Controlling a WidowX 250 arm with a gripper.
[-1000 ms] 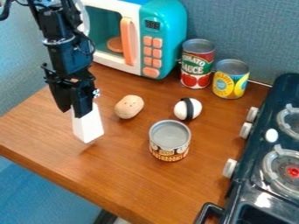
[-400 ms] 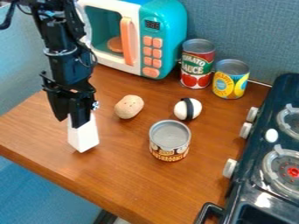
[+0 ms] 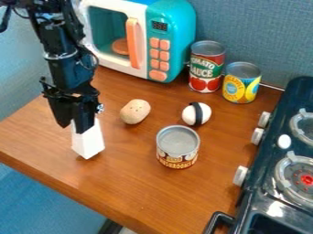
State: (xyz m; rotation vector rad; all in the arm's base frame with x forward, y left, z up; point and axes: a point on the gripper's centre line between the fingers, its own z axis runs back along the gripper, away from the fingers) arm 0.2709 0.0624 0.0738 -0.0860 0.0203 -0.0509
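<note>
While the fingers (image 3: 85, 117) stay closed on the white block (image 3: 88, 142), both have neared the counter's front edge (image 3: 73, 194).

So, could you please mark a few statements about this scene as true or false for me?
1. The gripper has the white block by its upper end. True.
2. The red can stands between the microwave and the yellow can. True.
3. The potato lies inside the microwave. False: it lies on the table.
4. The egg is plain white all over. False: it has a black band around it.
5. The can nearest the camera lies on its side. False: it stands upright.
</note>
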